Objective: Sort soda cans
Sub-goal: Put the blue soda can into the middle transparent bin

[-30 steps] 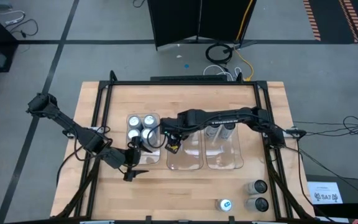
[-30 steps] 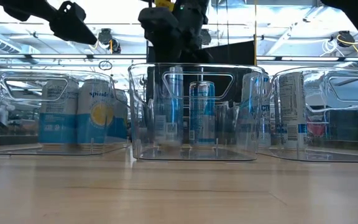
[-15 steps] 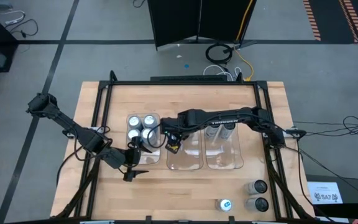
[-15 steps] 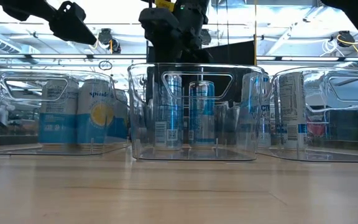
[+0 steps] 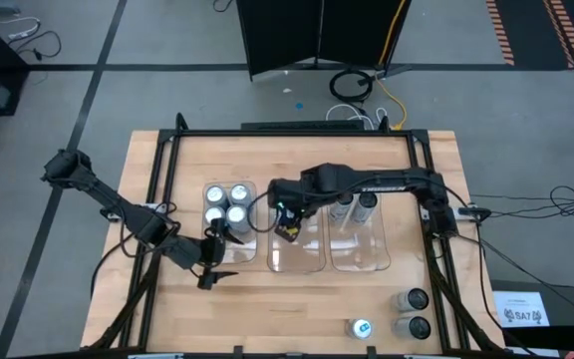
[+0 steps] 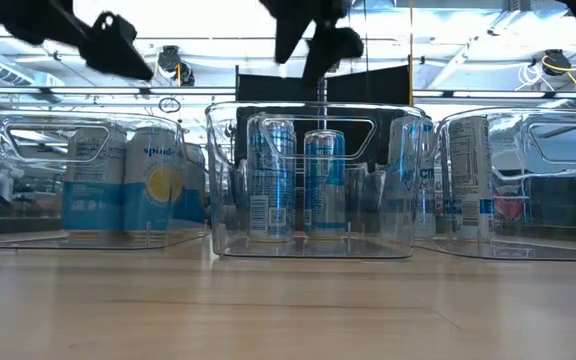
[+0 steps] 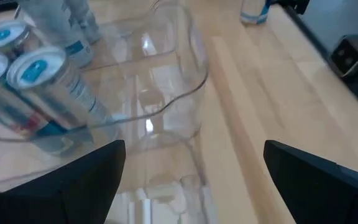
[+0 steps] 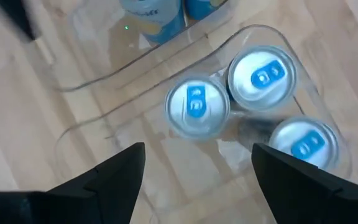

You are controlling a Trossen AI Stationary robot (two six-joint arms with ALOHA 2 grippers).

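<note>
Right gripper (image 5: 289, 228) hangs over the middle bin (image 5: 297, 261), jaws spread and empty; three blue-topped cans (image 8: 197, 107) stand inside, seemingly clustered at one end. Left gripper (image 5: 210, 264) waits beside the left bin (image 5: 250, 254), jaws apart, well above the worktop (image 5: 297, 309).

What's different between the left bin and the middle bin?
The left bin holds four cans with plain silver tops; in the middle bin three cans with blue-marked tops show. The left bin's cans look wider, with light blue and yellow labels; the middle bin's are slimmer, blue and silver. The right end effector hovers open over the middle bin, not the left bin. Both bins are clear plastic.
</note>
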